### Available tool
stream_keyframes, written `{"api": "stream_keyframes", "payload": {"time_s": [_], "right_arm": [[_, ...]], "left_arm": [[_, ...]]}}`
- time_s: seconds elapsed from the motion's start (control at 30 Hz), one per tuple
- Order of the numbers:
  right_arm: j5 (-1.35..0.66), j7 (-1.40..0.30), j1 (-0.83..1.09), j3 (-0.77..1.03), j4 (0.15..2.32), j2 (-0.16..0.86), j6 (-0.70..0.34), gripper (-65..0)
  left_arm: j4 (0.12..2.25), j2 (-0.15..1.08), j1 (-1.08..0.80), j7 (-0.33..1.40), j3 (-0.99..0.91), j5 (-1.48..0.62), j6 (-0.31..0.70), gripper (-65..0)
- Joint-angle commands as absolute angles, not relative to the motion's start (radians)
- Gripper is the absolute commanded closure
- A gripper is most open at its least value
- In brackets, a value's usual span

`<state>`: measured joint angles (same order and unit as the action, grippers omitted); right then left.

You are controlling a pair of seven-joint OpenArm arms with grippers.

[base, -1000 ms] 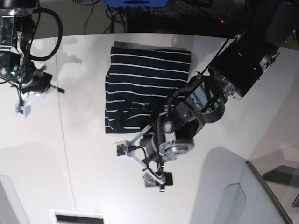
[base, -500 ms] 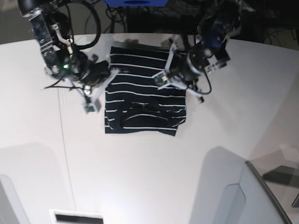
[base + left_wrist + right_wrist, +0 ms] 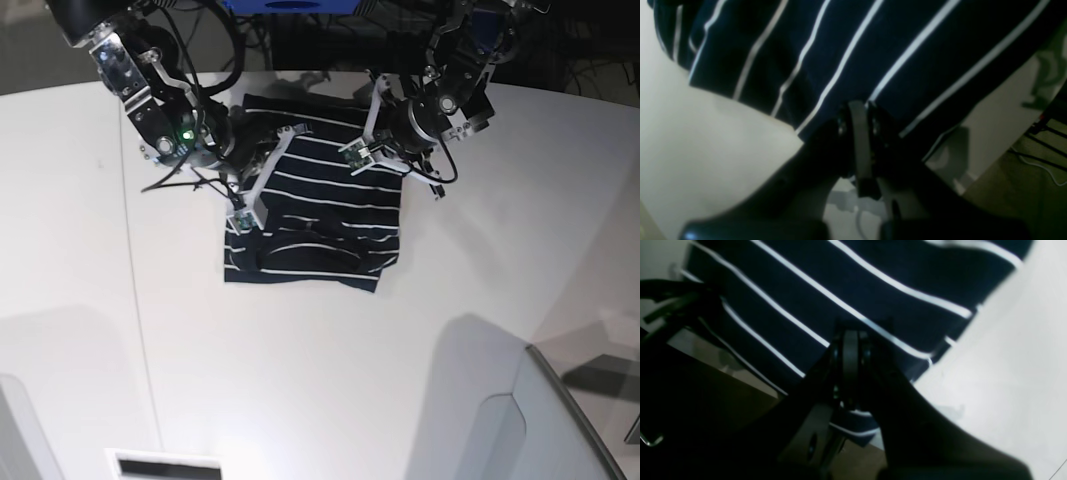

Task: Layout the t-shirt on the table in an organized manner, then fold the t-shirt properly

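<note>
Now the t-shirt (image 3: 312, 205), folded compact, lies on the table (image 3: 330, 380) toward twelve o'clock. The left gripper (image 3: 372, 150), open a second ago, has shut empty above its one-o'clock corner, while the right gripper (image 3: 268, 160) hovers shut and empty over the eleven-o'clock side. Once both far corners are held, the next fold can probably begin.

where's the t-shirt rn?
In the base view the t-shirt lies toward the far edge of the table, near the middle, with the right gripper and left gripper shut and empty above its far part.
</note>
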<state>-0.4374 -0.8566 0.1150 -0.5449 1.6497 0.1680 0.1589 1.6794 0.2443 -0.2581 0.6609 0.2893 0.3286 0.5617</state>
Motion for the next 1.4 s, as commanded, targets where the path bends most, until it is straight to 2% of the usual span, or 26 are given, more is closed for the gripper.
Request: {"api": "stream_keyframes", "payload": {"time_s": [0.0,0.13,0.33,0.5,0.6,0.73,0.97,1.1,1.2,1.37], "right_arm": [[-0.438,-0.845,0.104,-0.541,1.682,0.170,0.157,-0.2],[-0.443,-0.857,0.125,-0.449,1.741,0.173,0.159,-0.2],[-0.443,-0.918,0.139,-0.441,1.785,0.127,0.154,-0.3],[-0.441,-0.914,0.111,-0.441,1.638,0.116,0.153,-0.3],[-0.443,-0.848,0.094,-0.433,1.546,0.122,0.153,-0.3],[-0.443,-0.826,0.087,-0.432,1.506,0.125,0.153,-0.2],[-0.443,-0.877,0.108,-0.432,1.669,0.125,0.153,-0.2],[-0.438,-0.955,0.128,-0.429,1.827,0.137,0.157,-0.2],[-0.438,-1.001,0.180,-0.361,1.931,0.153,0.157,-0.2],[-0.437,-0.961,0.286,-0.302,1.962,0.274,0.154,-0.2]], "left_arm": [[1.690,0.248,-0.254,0.645,0.288,0.325,0.558,0.0],[1.684,0.248,-0.254,0.645,0.288,0.325,0.558,0.0],[1.695,0.248,-0.259,0.645,0.277,0.325,0.558,0.0],[1.684,0.234,-0.254,0.645,0.288,0.325,0.558,0.0],[1.678,0.213,-0.252,0.645,0.282,0.325,0.558,0.0],[1.636,0.205,-0.237,0.645,0.288,0.325,0.558,0.0],[1.682,0.199,-0.225,0.645,0.268,0.323,0.556,0.0],[1.784,0.199,-0.234,0.650,0.145,0.323,0.558,0.0],[1.862,0.208,-0.285,0.650,0.056,0.323,0.559,0.0],[1.920,0.259,-0.426,0.622,-0.045,0.306,0.559,0.0]]}}
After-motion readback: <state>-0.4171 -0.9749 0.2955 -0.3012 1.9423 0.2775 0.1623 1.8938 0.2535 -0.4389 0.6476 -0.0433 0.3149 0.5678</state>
